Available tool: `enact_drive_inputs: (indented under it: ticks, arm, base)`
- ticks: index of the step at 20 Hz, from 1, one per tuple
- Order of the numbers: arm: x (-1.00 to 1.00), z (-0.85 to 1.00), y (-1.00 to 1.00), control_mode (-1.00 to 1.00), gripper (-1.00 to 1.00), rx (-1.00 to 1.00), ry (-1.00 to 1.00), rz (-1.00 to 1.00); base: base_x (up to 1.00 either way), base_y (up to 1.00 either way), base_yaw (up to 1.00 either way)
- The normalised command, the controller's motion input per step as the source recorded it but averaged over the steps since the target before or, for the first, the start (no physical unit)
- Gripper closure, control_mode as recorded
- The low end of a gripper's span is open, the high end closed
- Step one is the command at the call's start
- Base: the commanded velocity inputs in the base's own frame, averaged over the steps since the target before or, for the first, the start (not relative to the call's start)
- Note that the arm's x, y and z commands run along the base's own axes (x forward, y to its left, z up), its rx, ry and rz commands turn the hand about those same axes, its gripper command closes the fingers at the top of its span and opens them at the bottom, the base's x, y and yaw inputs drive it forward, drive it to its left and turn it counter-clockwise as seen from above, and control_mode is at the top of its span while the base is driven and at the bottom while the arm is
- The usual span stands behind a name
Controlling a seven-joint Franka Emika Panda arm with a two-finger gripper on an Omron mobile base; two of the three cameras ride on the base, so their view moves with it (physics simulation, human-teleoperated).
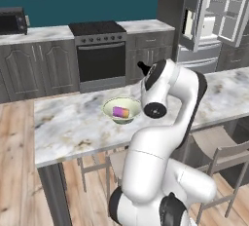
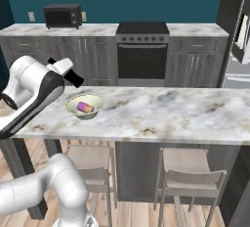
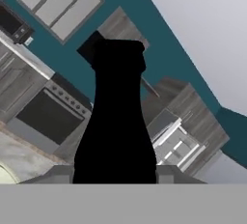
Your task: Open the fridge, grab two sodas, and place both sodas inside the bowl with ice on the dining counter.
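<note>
Gripping the dark soda (image 3: 116, 121) between its fingers, the gripper (image 2: 73, 78) hovers just beside the bowl (image 2: 73, 103) on the dining counter (image 2: 161, 113), where the purple soda (image 2: 85, 107) already lies, leaving one drop; the fridge (image 1: 206, 15) stands open beyond.

Purple-orange can (image 1: 121, 112), black soda (image 3: 116, 121)

No text, label, brand, number or sign can be read on anything here.
</note>
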Motion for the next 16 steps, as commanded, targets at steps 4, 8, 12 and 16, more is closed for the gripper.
enact_drive_inputs:
  ticks: [4, 8, 12, 16]
  arm:
    - [0.02, 0.5, 0.1, -1.0, 1.0, 0.09, 0.55, 0.01]
    - [0.04, 0.78, 0.41, -1.0, 1.0, 0.21, 0.39, -0.06]
    - [0.0, 0.8, 0.69, -1.0, 1.0, 0.27, 0.09, -0.09]
    - [-0.05, 0.62, 0.81, -1.0, 1.0, 0.35, -0.01, -0.07]
  base:
    - [0.0, 0.0, 0.0]
    - [0.0, 0.0, 0.0]
    - [0.0, 0.0, 0.0]
    - [0.0, 0.0, 0.0]
